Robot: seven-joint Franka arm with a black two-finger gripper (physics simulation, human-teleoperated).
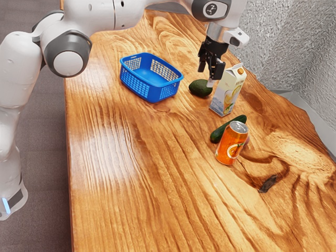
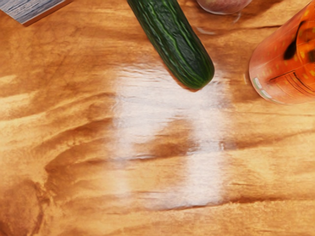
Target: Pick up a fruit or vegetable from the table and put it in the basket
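The gripper is open above the table in the exterior view, with nothing between its fingers, close over the dark green avocado and beside the carton. Nearer that view's front, a green cucumber lies partly behind the orange can. The blue basket stands upright toward the exterior view's left; the visible part of its inside holds nothing. In the wrist view the cucumber lies on bare wood, its rounded end near the orange can. A reddish round thing is partly seen beside it.
A juice carton stands right by the gripper and avocado. An orange can, also the can in the wrist view, stands a little apart from the cucumber. A small dark thing lies farther forward on the wooden table.
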